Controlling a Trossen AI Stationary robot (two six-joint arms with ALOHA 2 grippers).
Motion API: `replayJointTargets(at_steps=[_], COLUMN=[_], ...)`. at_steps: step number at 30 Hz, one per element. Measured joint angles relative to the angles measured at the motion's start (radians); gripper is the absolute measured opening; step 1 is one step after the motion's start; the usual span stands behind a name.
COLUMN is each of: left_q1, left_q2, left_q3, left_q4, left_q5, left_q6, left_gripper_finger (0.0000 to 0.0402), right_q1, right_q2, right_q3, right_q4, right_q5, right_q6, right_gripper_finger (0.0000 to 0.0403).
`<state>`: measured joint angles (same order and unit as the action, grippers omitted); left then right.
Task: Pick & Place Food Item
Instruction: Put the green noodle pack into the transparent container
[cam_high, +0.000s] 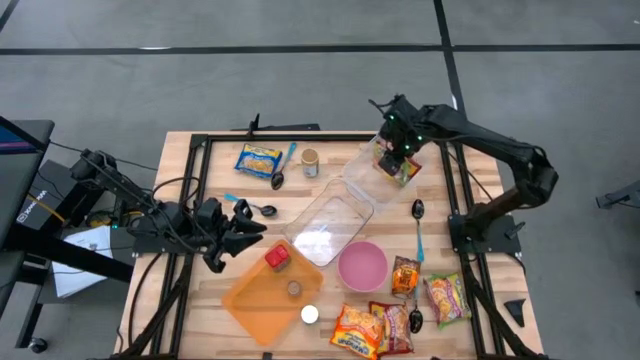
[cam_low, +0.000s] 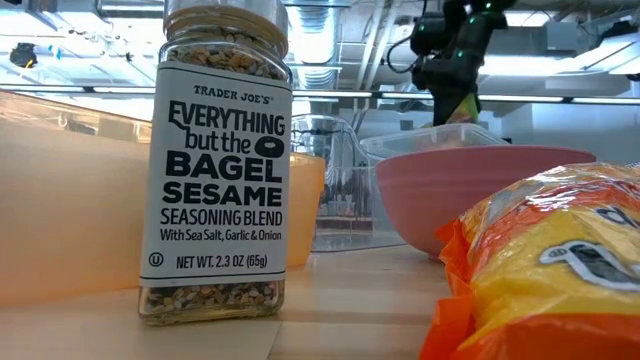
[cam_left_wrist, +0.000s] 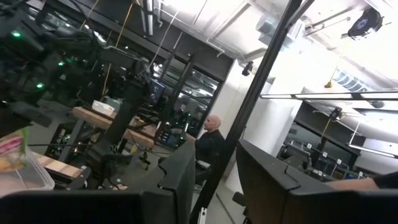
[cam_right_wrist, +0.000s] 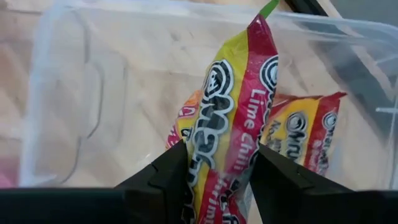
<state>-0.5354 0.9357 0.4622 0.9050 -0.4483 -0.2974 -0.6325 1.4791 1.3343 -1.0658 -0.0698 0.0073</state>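
Noodle packet over the clear tub

"Lime Chili" reads on it; the right gripper pinches it (fingers clamped on both sides). Left gripper: fingers parted, grasping nothing, by the orange tray.

Red-and-yellow noodle packet with black-and-white swirl lettering between dark fingers, clear container around it, pink bowl, orange tray, white-labelled seasoning jar in bold black type

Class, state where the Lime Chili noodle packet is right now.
In the high view, the Lime Chili noodle packet is at the table's far right, pinched in the right end effector above a clear plastic container holding another packet.
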Motion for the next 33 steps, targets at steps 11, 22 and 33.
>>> replayJointTargets(at_steps=[11,22,33], left_q1=[0.000,0.000,0.000], left_q2=[0.000,0.000,0.000], left_q3=[0.000,0.000,0.000], left_q4=[-0.006,-0.008,-0.008], left_q5=[-0.026,-0.026,-0.026], left_q6=[-0.014,-0.021,-0.050], left_gripper_finger=[0.0112,0.0112,0.0112], right_q1=[-0.038,-0.042,-0.074], right_q2=[0.014,0.013,0.013], right_q3=[-0.066,-0.238,-0.335], right_q4=[0.109,0.242,0.361], right_q5=[-0.037,-0.038,-0.035], right_q6=[-0.045,-0.049,-0.064], right_gripper_finger=[0.0148,0.0151,0.0152])
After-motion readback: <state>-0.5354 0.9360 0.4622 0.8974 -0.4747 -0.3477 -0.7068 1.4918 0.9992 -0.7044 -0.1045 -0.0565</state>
